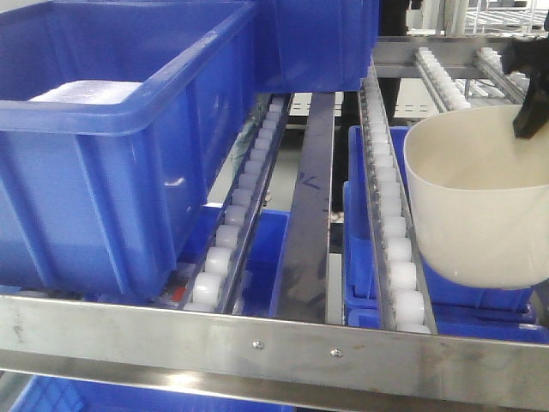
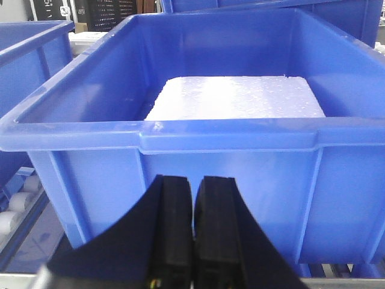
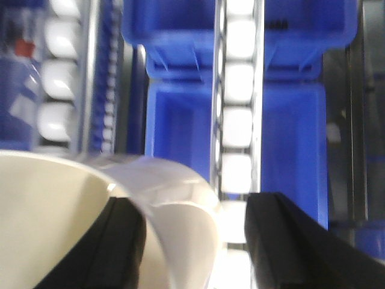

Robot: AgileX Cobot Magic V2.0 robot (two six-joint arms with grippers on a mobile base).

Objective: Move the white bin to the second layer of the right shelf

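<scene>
The right gripper [image 3: 186,241] is seen in its wrist view with its two black fingers set either side of the rim of the white bin [image 1: 480,202]: one finger inside the mouth, the other outside the wall. The outer finger stands apart from the wall, so the rim is merely straddled, not pinched. In the front view the same gripper is seen as a dark shape at the bin's far upper edge. The bin is upright, let go, at the right of the rack, its rounded base just above or resting on the rightmost row of white rollers [image 1: 390,232]; contact cannot be made out.

Further out, the left gripper [image 2: 194,235] is seen with its fingers pressed together on nothing, parked in front of a large blue crate [image 2: 198,138] holding a white foam block [image 2: 234,96].

The step in hand is judged to be the placing of the bin on the right shelf second layer [image 1: 309,215], behind the steel front rail [image 1: 274,343]. For the next move, the open right gripper must be drawn away from the bin
</scene>
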